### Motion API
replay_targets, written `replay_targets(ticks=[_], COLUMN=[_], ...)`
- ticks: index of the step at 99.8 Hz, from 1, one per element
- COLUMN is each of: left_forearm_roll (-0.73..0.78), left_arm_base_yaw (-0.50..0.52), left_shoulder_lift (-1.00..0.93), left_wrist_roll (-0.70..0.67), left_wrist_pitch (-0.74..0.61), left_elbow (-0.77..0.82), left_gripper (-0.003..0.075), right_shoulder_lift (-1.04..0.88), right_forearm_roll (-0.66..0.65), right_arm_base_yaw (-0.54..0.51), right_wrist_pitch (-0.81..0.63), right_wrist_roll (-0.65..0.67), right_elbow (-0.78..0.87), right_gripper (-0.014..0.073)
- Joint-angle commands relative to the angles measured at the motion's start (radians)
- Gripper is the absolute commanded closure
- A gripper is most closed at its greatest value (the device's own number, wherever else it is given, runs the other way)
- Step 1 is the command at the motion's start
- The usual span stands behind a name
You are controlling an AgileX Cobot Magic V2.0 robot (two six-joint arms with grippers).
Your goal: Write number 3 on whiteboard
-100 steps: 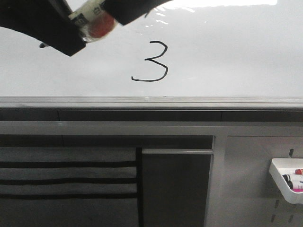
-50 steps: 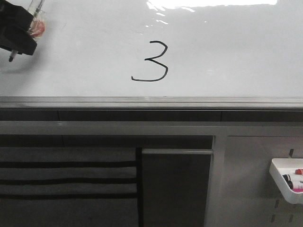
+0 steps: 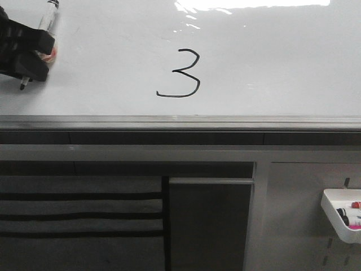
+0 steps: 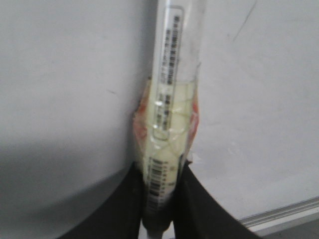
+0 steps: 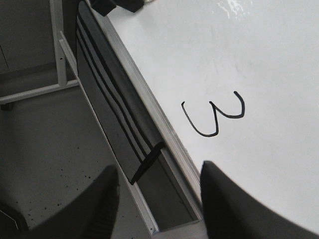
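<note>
black number 3 [image 3: 179, 74] on glossy whiteboard [image 3: 282, 62].

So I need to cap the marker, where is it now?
In the front view the marker is at the far left of the whiteboard, shut in the left gripper, well left of the number 3.

Both tools are matte black: left tool [image 3: 25, 53] blocky, right tool [image 5: 159, 199] rounded.
</note>
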Motion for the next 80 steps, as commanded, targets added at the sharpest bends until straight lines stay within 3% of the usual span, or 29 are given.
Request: replay_targets(ticks=[1, 21, 33, 43, 53, 65, 72, 80], left_forearm_roll=[-0.018, 0.010, 0.077, 0.167, 0.232, 0.282, 0.307, 0.340], left_arm_base_yaw=[0.001, 0.001, 0.001, 0.001, 0.001, 0.001, 0.001, 0.001], left_shoulder_lift=[-0.029, -0.032, -0.086, -0.170, -0.278, -0.426, -0.521, -0.628], left_wrist_roll=[-0.010, -0.010, -0.010, -0.010, -0.010, -0.010, -0.015, -0.068], left_wrist_pitch=[-0.050, -0.063, -0.030, 0.075, 0.216, 0.421, 0.523, 0.599], left_elbow=[-0.027, -0.027, -0.027, -0.038, -0.057, -0.075, -0.075, -0.075], left_gripper=[0.0533, 0.0322, 0.0309, 0.0309, 0.0309, 0.0309, 0.0313, 0.0337], right_shoulder_lift=[-0.021, -0.027, -0.055, -0.097, -0.158, -0.234, -0.275, -0.333], right_forearm_roll=[0.010, 0.008, -0.009, -0.017, -0.034, -0.054, -0.074, -0.074], right_arm_base_yaw=[-0.005, -0.005, -0.008, -0.033, -0.100, -0.223, -0.289, -0.342], right_wrist_pitch=[-0.055, -0.043, 0.024, 0.085, 0.133, 0.204, 0.255, 0.272], right_wrist_roll=[0.000, 0.000, 0.000, 0.037, 0.173, 0.443, 0.565, 0.608], right_elbow=[-0.025, -0.025, -0.025, -0.025, -0.025, -0.025, -0.019, 0.005], right_gripper=[0.0263, 0.0263, 0.0263, 0.0263, 0.0263, 0.0273, 0.0320, 0.0413])
